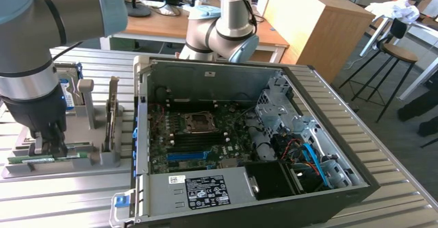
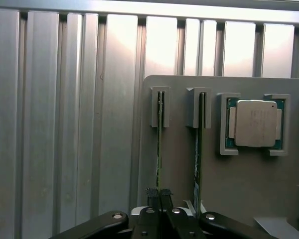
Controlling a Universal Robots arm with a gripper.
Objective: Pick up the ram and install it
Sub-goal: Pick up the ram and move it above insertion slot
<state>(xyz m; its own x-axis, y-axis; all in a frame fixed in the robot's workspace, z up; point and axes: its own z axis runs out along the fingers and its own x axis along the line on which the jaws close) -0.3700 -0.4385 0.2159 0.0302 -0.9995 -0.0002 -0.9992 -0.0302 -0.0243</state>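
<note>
Step in hand: pick-up. The black two-finger tool point(image 2: 159, 193) is closed narrow on the edge of the thin green ram stick point(image 2: 159, 149). The stick stands on edge in the slotted posts of the flat grey plastic fixture point(image 2: 179, 159) on the ribbed aluminium desk point(image 2: 65, 124). Installation has not begun.

In the exterior view the fixture sits at 9 o'clock from the open black computer case point(image 1: 205, 79).

Judged requirement: extraction straight along the slots, without tilt.

Clearances: a second green stick point(image 2: 198, 149) stands just beside the held one, parallel to it. A tall card on edge point(image 1: 113, 110) stands between tool and case. Open room lies above the desk
</note>
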